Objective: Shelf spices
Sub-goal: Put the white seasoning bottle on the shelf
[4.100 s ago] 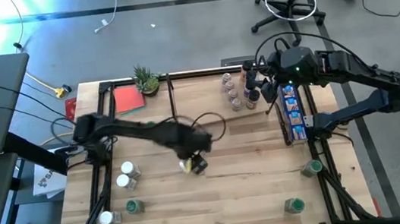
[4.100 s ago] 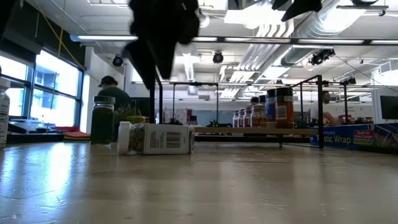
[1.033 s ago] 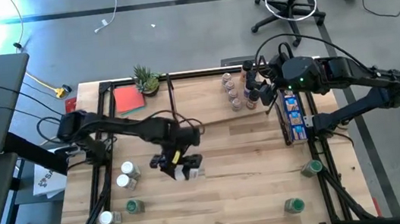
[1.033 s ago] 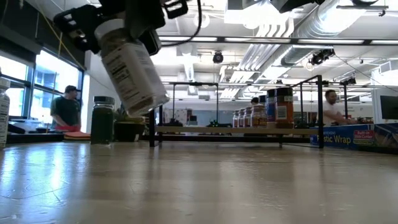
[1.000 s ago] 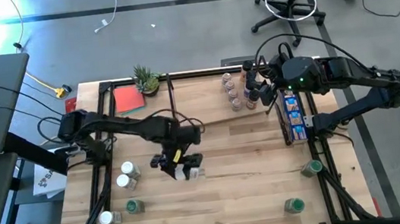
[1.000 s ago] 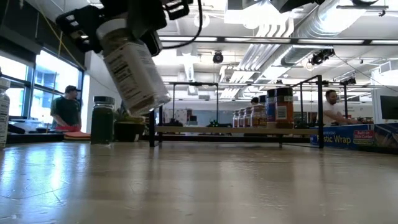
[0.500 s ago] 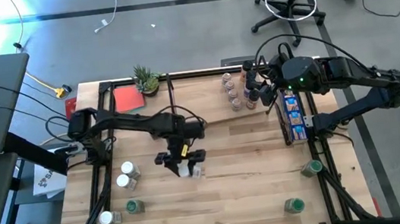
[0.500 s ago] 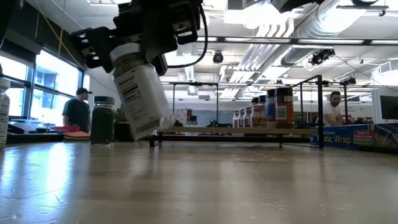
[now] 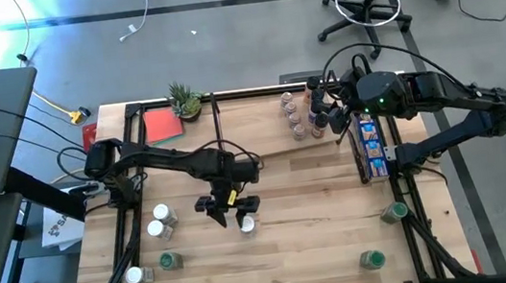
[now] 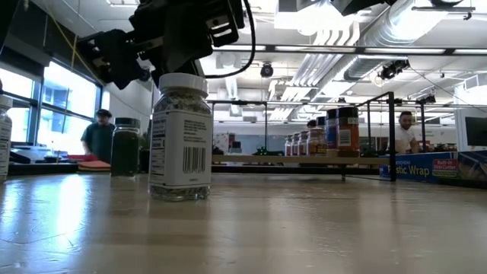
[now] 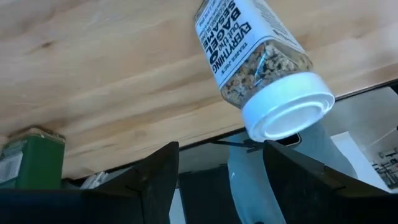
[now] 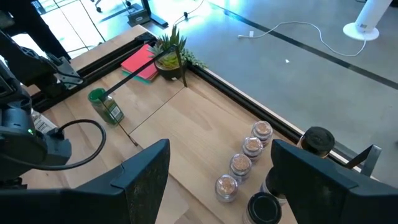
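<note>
On the shelf (image 9: 264, 153) several jars (image 9: 295, 117) already stand; others wait on the table (image 9: 323, 239). Left gripper (image 9: 227, 205), fingers apart, hovers beside an upright white-capped jar (image 9: 247, 223); right gripper (image 9: 327, 113) hangs open near the shelf.

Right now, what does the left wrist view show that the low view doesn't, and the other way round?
Only the left wrist view shows the seasoning jar's white cap face and a green-lidded jar near the table edge. Only the low view shows the shelf with spice jars lined up on it, the blue wrap box, and people in the room behind. Both show the jar standing free on the table, with the left tool open and clear of it.
</note>
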Motion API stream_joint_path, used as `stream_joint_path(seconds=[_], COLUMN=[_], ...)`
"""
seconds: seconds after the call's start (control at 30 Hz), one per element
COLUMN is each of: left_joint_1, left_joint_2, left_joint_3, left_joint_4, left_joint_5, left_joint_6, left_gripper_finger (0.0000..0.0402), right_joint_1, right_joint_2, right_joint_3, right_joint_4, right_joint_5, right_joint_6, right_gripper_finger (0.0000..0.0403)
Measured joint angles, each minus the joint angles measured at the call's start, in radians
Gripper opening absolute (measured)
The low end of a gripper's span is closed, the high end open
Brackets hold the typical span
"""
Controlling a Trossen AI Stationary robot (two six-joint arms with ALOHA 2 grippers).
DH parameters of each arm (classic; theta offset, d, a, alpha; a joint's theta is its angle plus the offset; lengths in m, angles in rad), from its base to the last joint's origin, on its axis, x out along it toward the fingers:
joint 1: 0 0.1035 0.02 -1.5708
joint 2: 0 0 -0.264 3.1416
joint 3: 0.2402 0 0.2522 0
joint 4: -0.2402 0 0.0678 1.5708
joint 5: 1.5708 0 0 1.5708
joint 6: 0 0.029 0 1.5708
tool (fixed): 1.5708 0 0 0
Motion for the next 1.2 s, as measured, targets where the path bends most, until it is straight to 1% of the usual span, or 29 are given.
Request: stream_joint_path(seconds=[0.17,0.27,0.43,0.57,0.6,0.63,0.7,0.77,0.8,0.83,0.87,1.03,1.17,1.2], left_joint_1=[-0.001,-0.013,-0.067,-0.173,-0.204,-0.234,-0.290,-0.327,-0.339,-0.348,-0.355,-0.385,-0.397,-0.398], left_joint_2=[-0.018,-0.034,-0.072,-0.075,-0.075,-0.071,-0.056,-0.027,-0.010,0.007,0.025,0.128,0.177,0.176], left_joint_3=[0.013,0.049,0.113,0.135,0.135,0.136,0.136,0.134,0.134,0.134,0.134,0.134,0.134,0.134], left_joint_4=[0.003,-0.007,-0.014,-0.042,-0.058,-0.081,-0.149,-0.194,-0.194,-0.183,-0.163,0.006,0.101,0.100], left_joint_5=[-0.020,-0.058,-0.085,-0.157,-0.190,-0.245,-0.403,-0.562,-0.621,-0.661,-0.677,-0.678,-0.616,-0.618], left_joint_6=[0.027,0.109,0.398,0.724,0.802,0.869,0.938,0.956,0.955,0.950,0.940,0.902,0.823,0.816], left_gripper_finger=[0.0226,0.0227,0.0227,0.0227,0.0227,0.0227,0.0227,0.0227,0.0227,0.0227,0.0227,0.0227,0.0227,0.0227], right_joint_1=[0.000,0.000,0.000,0.000,0.000,0.000,0.000,0.000,0.000,0.000,0.000,0.000,0.000,0.000], right_joint_2=[0.000,0.000,0.000,0.000,0.000,0.000,0.000,0.000,0.000,0.000,0.000,0.000,0.000,0.000], right_joint_3=[0.000,0.000,0.000,0.000,0.000,0.000,0.000,0.000,0.000,0.000,0.000,0.000,0.000,0.000], right_joint_4=[0.000,0.000,0.000,-0.001,-0.001,-0.001,-0.001,-0.001,-0.001,-0.001,-0.001,-0.001,-0.001,-0.001], right_joint_5=[0.000,0.000,0.000,-0.004,-0.005,-0.007,-0.014,-0.028,-0.034,-0.040,-0.043,-0.047,-0.049,-0.057], right_joint_6=[0.003,0.001,0.003,0.004,0.008,0.009,0.011,0.011,0.011,0.011,0.011,0.021,0.057,0.057], right_gripper_finger=[0.0275,0.0275,0.0275,0.0275,0.0275,0.0275,0.0275,0.0275,0.0275,0.0275,0.0275,0.0275,0.0275,0.0275])
